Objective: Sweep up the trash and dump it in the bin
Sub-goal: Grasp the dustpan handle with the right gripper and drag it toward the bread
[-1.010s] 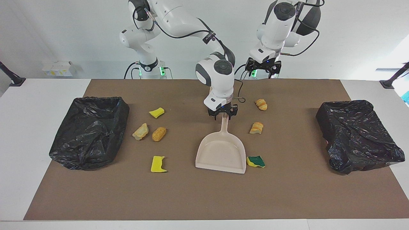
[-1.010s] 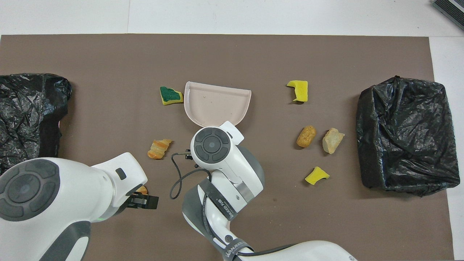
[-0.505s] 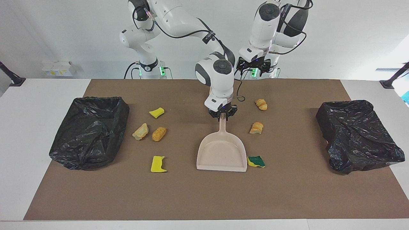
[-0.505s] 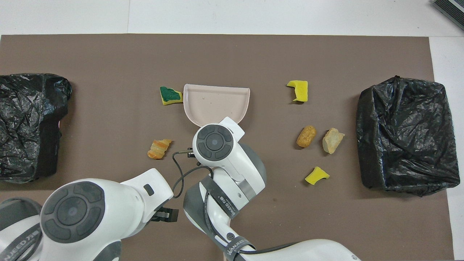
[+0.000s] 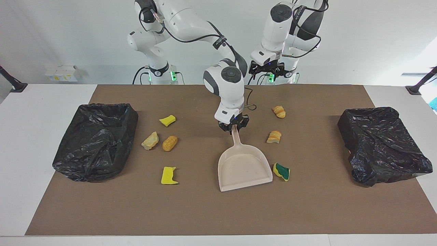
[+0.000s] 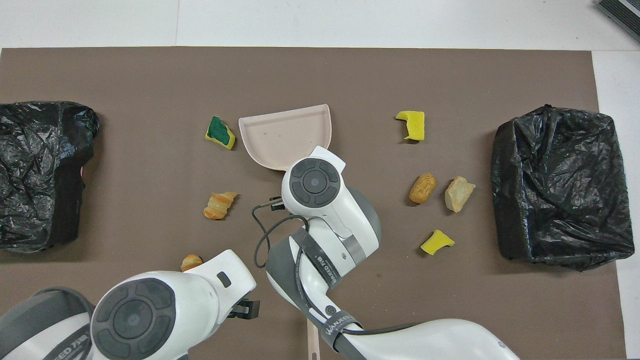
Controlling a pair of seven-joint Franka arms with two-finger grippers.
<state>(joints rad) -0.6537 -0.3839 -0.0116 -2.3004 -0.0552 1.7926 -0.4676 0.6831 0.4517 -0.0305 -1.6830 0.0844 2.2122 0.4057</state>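
Note:
My right gripper [image 5: 234, 127] is closing on the handle of the beige dustpan [image 5: 244, 167], whose tray [image 6: 287, 135] rests slanted on the brown mat. A yellow-and-green sponge [image 5: 282, 171] lies right beside the tray's corner, toward the left arm's end. Other trash lies scattered: two bread lumps [image 5: 274, 136] [image 5: 279, 111], two tan lumps [image 5: 150, 140] [image 5: 169, 143] and two yellow sponge pieces [image 5: 167, 120] [image 5: 169, 175]. My left gripper [image 5: 267, 70] hangs open and empty, high over the mat's edge by the robots.
A black-bagged bin [image 5: 95, 140] stands at the right arm's end of the mat and another [image 5: 382, 143] at the left arm's end. A thin beige handle [image 6: 313, 342] shows under the right arm at the mat's edge nearest the robots.
The right gripper partly closed around the dustpan handle and swung the tray toward the left arm's end, nudging the green sponge along. The left arm drew back toward its base.

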